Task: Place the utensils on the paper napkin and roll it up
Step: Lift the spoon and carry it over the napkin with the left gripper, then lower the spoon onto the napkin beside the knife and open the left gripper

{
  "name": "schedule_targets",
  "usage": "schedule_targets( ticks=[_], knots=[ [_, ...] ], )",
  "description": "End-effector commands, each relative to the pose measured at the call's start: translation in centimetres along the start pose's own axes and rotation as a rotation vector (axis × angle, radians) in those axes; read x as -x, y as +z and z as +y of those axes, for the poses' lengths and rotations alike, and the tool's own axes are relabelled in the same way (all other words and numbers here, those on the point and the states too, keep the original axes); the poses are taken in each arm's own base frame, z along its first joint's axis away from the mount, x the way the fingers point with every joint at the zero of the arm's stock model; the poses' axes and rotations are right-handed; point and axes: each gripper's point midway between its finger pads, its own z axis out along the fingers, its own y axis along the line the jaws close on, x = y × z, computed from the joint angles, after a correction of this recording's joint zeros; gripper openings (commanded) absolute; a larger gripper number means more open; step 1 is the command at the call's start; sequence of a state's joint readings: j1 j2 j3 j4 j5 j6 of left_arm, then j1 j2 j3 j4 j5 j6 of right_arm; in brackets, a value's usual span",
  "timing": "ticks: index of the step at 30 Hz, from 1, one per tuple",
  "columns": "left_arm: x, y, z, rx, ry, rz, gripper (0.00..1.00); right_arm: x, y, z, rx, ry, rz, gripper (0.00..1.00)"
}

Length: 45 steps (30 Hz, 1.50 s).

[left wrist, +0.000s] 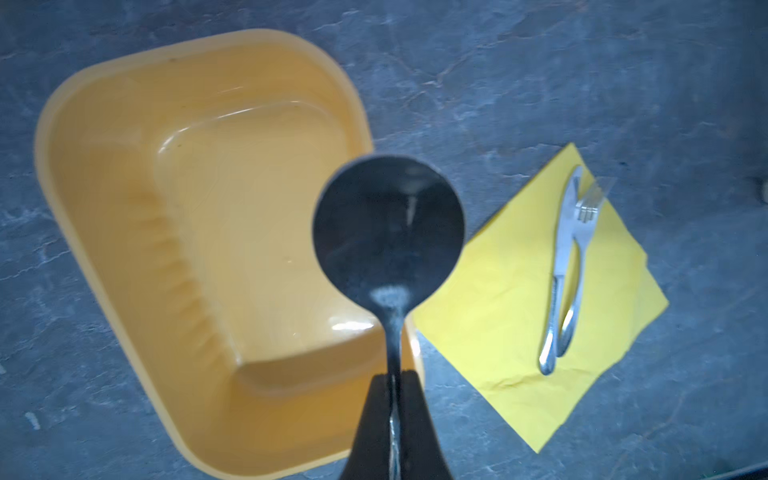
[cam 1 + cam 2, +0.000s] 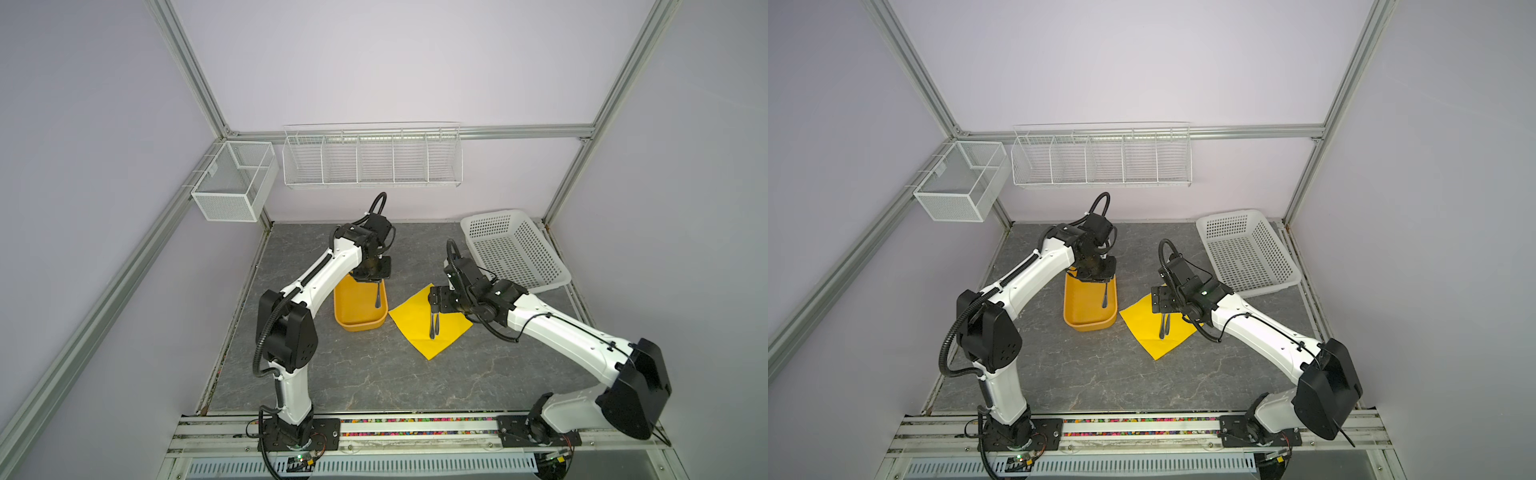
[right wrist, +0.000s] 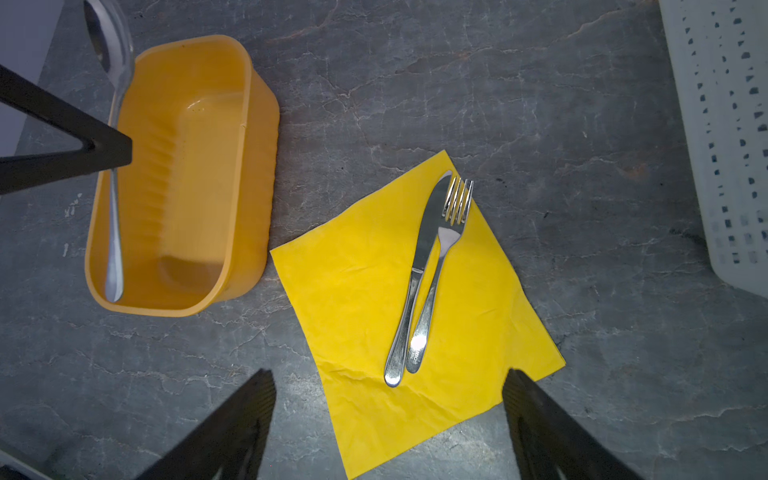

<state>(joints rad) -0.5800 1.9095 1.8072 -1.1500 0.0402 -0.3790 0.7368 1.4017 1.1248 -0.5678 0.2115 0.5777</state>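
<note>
Left gripper [image 1: 394,378] has its jaws clamped together on the handle of a shiny silver metal spoon [image 1: 388,224]. The round bowl sticks out past the fingertips. In both top views the spoon [image 2: 377,297] hangs from that gripper [image 2: 376,282] over the rigid orange-yellow plastic tub with rounded corners [image 2: 353,320]. Can't tell if the spoon touches the tub. Nothing else shows inside the tub [image 1: 124,208].

The thin bright yellow square paper napkin [image 3: 357,299] lies flat and a bit creased on the grey stone-pattern tabletop [image 2: 374,374], just beside the tub's right side, one corner nearly at the tub wall [image 3: 257,166]. A silver metal table knife [image 3: 428,224] and a silver metal fork [image 3: 457,203] lie on it side by side. Their handles touch at the ends, and the fork tines reach the napkin edge.

Right gripper [image 3: 388,374] hangs over the napkin with its jaws wide apart, holding nothing, fingers [image 3: 249,415] either side of the handle ends. It sits above the napkin [image 2: 413,320] in both top views.

A white perforated plastic basket [image 2: 515,249] stands at the back right, well apart from the napkin.
</note>
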Motion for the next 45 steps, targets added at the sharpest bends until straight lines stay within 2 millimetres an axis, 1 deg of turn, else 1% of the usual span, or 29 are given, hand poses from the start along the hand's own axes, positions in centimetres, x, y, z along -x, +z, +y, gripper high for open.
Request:
schedule_targets(
  ticks=[1, 3, 4, 7, 10, 13, 17, 19, 20, 24, 30, 35, 39, 45],
  knots=[
    [-1.8, 2.4, -3.1, -0.019, 0.016, 0.086, 0.02, 0.2, -0.4, -1.1, 0.007, 0.089, -0.022, 0.89],
    [-2.5, 3.5, -5.7, -0.040, 0.043, 0.087, 0.02, 0.0, -0.6, -1.7, 0.001, 0.102, -0.024, 0.89],
    [-2.8, 4.1, -6.5, -0.045, 0.051, 0.095, 0.02, 0.0, -0.7, -1.9, -0.002, 0.108, -0.028, 0.89],
    [-3.9, 6.0, -8.4, -0.057, 0.054, 0.133, 0.01, -0.2, -1.1, -3.3, -0.042, 0.140, -0.047, 0.89],
    [-4.7, 7.4, -9.7, -0.079, 0.055, 0.149, 0.01, -0.8, -1.4, -4.8, -0.081, 0.176, -0.042, 0.89],
    [-5.1, 9.0, -9.8, -0.075, 0.039, 0.173, 0.01, -1.2, -1.8, -5.4, -0.095, 0.181, -0.038, 0.89],
    [-5.4, 10.0, -9.5, -0.056, 0.009, 0.187, 0.01, -1.7, -2.2, -6.1, -0.108, 0.195, -0.047, 0.89],
    [-5.5, 10.4, -9.9, -0.075, 0.003, 0.200, 0.01, -1.8, -2.3, -6.4, -0.116, 0.208, -0.054, 0.89],
    [-5.7, 10.7, -10.2, -0.089, 0.001, 0.210, 0.01, -1.8, -2.3, -6.5, -0.118, 0.213, -0.055, 0.89],
    [-5.4, 11.4, -10.3, -0.084, 0.001, 0.205, 0.02, -2.0, -2.4, -6.5, -0.118, 0.213, -0.044, 0.89],
    [-6.0, 13.2, -10.7, -0.089, 0.014, 0.258, 0.02, -2.0, -2.8, -6.7, -0.119, 0.210, -0.054, 0.89],
    [-5.7, 13.7, -10.8, -0.093, 0.013, 0.248, 0.03, -1.9, -3.1, -6.6, -0.109, 0.210, -0.066, 0.89],
    [-6.0, 14.7, -10.9, -0.086, 0.012, 0.275, 0.03, -1.9, -3.2, -6.9, -0.127, 0.200, -0.064, 0.89],
    [-5.8, 15.1, -11.1, -0.091, 0.018, 0.282, 0.04, -1.9, -3.4, -7.1, -0.141, 0.186, -0.061, 0.89]
  ],
)
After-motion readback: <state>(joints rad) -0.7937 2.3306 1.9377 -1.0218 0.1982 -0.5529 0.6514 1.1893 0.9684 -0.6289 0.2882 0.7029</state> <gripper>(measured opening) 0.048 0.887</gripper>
